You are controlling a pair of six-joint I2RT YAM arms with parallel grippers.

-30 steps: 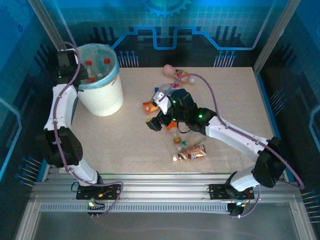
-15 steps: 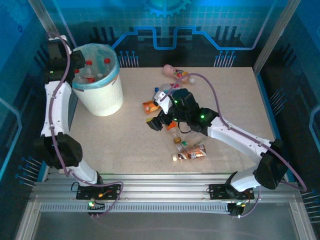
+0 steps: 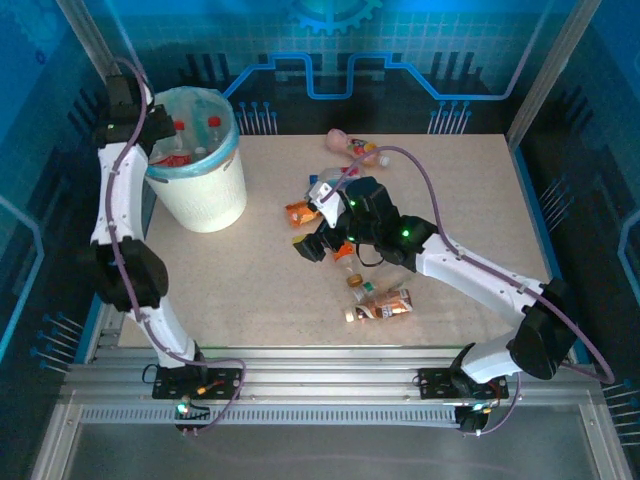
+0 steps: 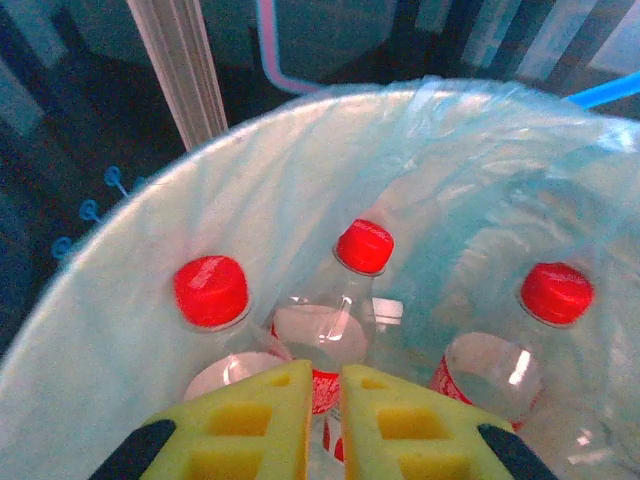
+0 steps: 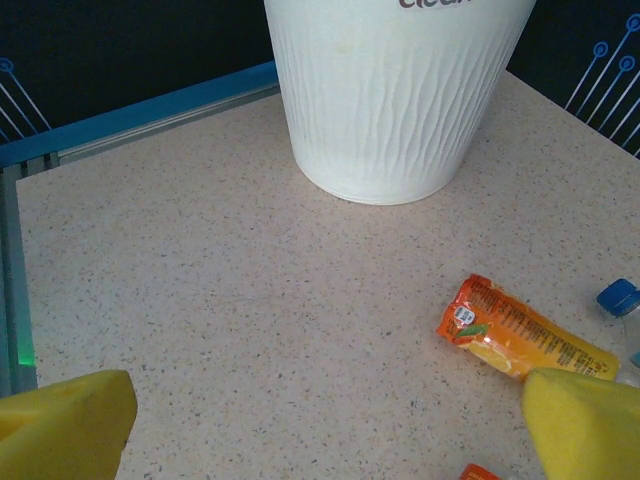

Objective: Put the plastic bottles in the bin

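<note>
Nearest the arm bases, a brown-labelled bottle [image 3: 382, 305] lies flat on the table [image 3: 230, 290]. Just past it, an orange-capped bottle [image 3: 348, 262] lies close under the right arm's wrist. The right gripper [image 5: 325, 425] hangs high over bare tabletop with its jaws spread wide, a yellow pad at each lower corner of the wrist view and nothing between them. Beside its right finger an orange juice pouch [image 5: 520, 335] lies flat, with a blue-capped bottle [image 5: 620, 297] just beyond it, cut off by the frame edge. Further back, near the table's far edge, lies a pink bottle [image 3: 338, 140]. The bin [image 3: 205, 195] stands upright at the far left of the table, well apart from the loose bottles, with its light-blue liner [image 4: 470, 130] folded over the rim. The left gripper [image 4: 323, 420] sits above the bin's opening, its yellow pads nearly together and gripping nothing. Under it, inside the liner, are three clear red-capped bottles [image 4: 364, 246], roughly upright and side by side.
</note>
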